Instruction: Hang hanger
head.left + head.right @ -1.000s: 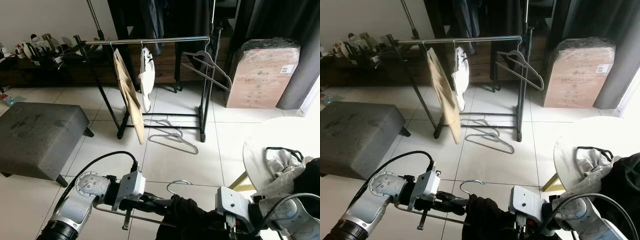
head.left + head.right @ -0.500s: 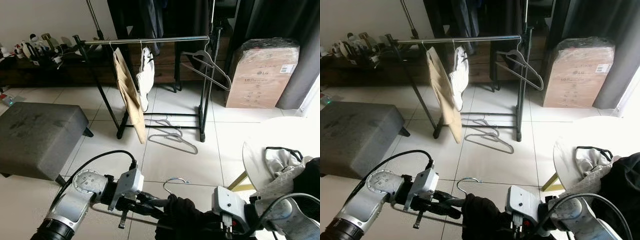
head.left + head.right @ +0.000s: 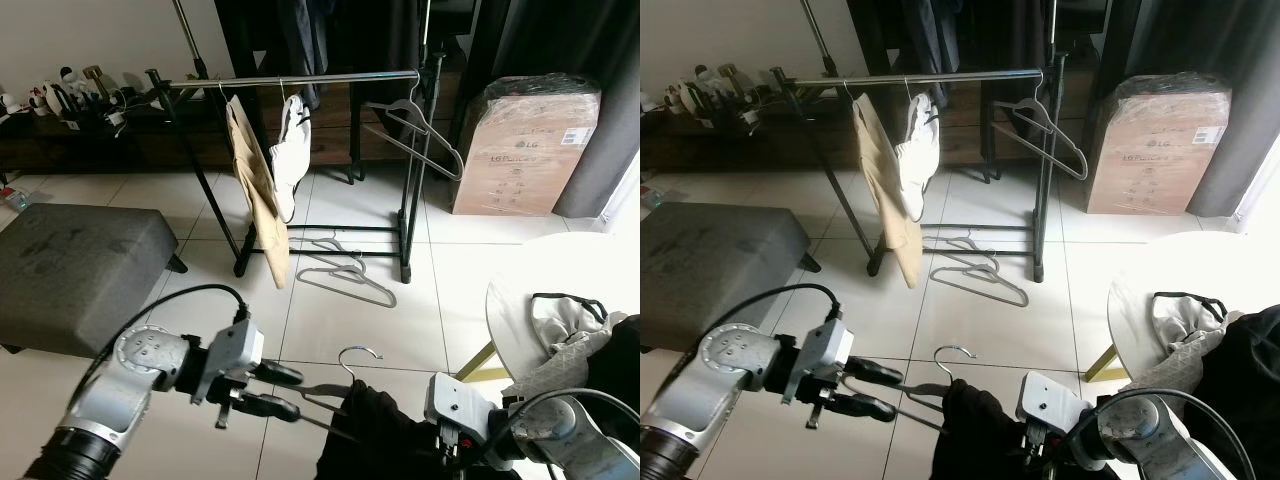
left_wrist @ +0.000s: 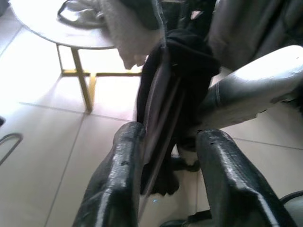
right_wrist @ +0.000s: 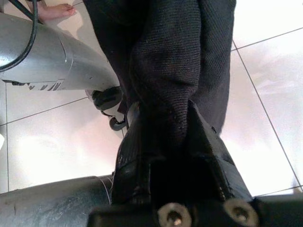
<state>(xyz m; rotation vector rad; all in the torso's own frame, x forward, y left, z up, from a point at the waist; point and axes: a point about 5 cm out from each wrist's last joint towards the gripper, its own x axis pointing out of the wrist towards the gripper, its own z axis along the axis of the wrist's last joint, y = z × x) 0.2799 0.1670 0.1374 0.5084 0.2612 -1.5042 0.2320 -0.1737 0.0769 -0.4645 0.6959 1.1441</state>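
Your left gripper [image 3: 300,389] is low in front of you with its two black fingers [image 4: 118,179] spread apart, straddling the grey arm of the hanger [image 3: 345,378] without closing on it. The hanger's metal hook [image 3: 952,352] stands up just past the fingertips, and its shoulder runs into the black garment [image 3: 375,435] draped over it. Your right gripper [image 5: 168,142] is just to the right of that, lower, with its fingers pinched together on a fold of the black garment. Ahead and to the left of your left gripper sits a grey ottoman [image 3: 75,270] on the tiled floor [image 3: 340,320]. To the right of your right gripper, a round white table [image 3: 590,275] carries crumpled cloth [image 3: 565,320]. Further ahead stands the clothes rack [image 3: 300,80], its rail bearing tan trousers [image 3: 255,190], a white garment [image 3: 292,155] and an empty grey hanger [image 3: 415,125] at the right end. Spare hangers [image 3: 345,275] lie on the floor at its base. A cardboard box [image 3: 525,145] stands beyond, right of the rack.
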